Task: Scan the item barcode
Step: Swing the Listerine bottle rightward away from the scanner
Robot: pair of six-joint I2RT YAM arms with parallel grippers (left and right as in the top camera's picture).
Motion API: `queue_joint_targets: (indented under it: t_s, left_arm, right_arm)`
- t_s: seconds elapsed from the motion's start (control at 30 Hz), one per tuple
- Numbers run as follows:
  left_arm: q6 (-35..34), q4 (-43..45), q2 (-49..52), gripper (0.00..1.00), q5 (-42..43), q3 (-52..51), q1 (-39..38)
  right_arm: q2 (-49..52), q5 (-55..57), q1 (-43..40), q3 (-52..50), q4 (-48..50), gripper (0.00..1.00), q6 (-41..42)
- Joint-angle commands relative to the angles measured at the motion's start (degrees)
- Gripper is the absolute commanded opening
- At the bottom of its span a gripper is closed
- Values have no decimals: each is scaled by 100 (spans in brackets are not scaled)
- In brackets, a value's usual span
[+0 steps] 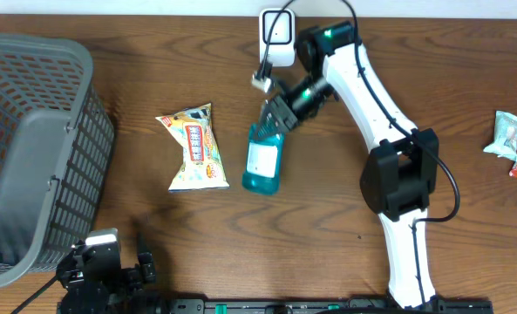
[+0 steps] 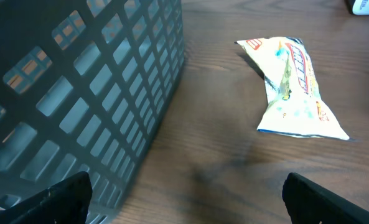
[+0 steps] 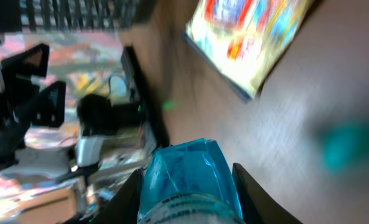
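R gripper (image 1: pixel 274 115) clamped on teal bottle (image 1: pixel 263 164), so I reckon pickup's done. L gripper (image 2: pixel 184 200) wide apart. Next I'd need to turn the label twd the scanner (image 1: pixel 278 33).

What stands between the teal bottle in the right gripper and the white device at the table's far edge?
No loose object does. The right gripper holds the teal bottle by its upper end; only that gripper and a white cable plug lie toward the white device. The snack packet lies aside.
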Motion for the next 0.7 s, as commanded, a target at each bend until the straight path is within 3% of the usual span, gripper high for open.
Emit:
queue_joint_targets:
  t_s: [0.0, 0.33, 0.47, 0.67]
  left_arm:
    - [79, -2, -4, 98, -72, 24, 15]
    - [79, -2, -4, 98, -72, 24, 15]
    - [79, -2, -4, 98, -74, 24, 15]
    - [79, -2, -4, 98, -72, 24, 15]
  right_arm:
    - [-964, -422, -52, -951, -96, 1, -544]
    - [-3294, -684, -647, -4181, -85, 1, -2085]
    - [-3893, -780, -876, -4889, -52, 1, -2371]
    - [-4175, -1003, -1051, -5075, -22, 1, -2522]
